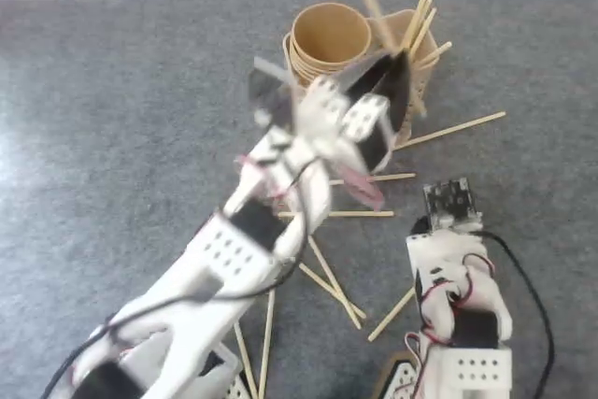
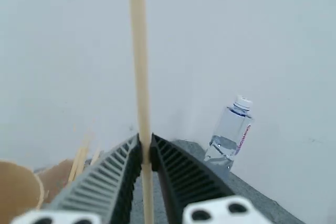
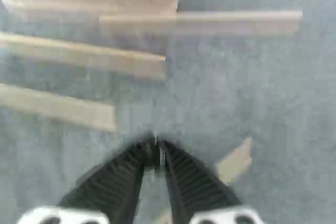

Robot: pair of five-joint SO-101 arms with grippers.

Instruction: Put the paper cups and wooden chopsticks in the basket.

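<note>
Holding a wooden chopstick over the basket, with more sticks loose on the mat.

The left gripper (image 2: 145,156) pinches one upright chopstick (image 2: 138,51) between its fingers, poised above the basket (image 1: 397,23), which stands at the far edge of the grey mat (image 1: 112,137) and holds stacked paper cups (image 1: 329,36) and several sticks. The right gripper (image 3: 156,153), fingers pressed together, hangs low over the mat near the loose chopsticks (image 1: 462,128). A water bottle (image 2: 230,132) stands by the wall.
</note>
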